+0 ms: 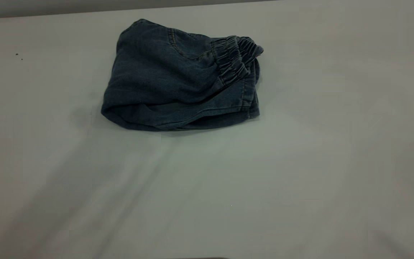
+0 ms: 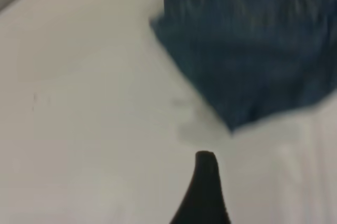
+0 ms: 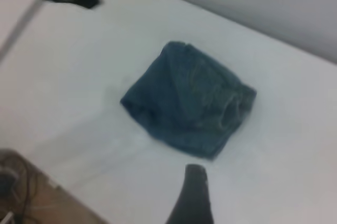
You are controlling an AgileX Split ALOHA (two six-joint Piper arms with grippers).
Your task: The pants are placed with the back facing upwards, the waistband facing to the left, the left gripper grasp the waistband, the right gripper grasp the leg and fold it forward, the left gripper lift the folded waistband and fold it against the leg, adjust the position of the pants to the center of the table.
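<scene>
Pants (image 1: 167, 79) of faded blue denim lie folded compactly on the white counter (image 1: 300, 180), ruffled waistband (image 1: 235, 57) laid over the leg hems, so both folds look done; whether either pincer is open or closed cannot be told.

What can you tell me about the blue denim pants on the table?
The short blue denim pants lie folded into a compact bundle on the white table, toward its far side. The gathered elastic waistband lies on top at the right end, above a stitched hem. A pocket seam shows. Nothing touches them but the table.
</scene>
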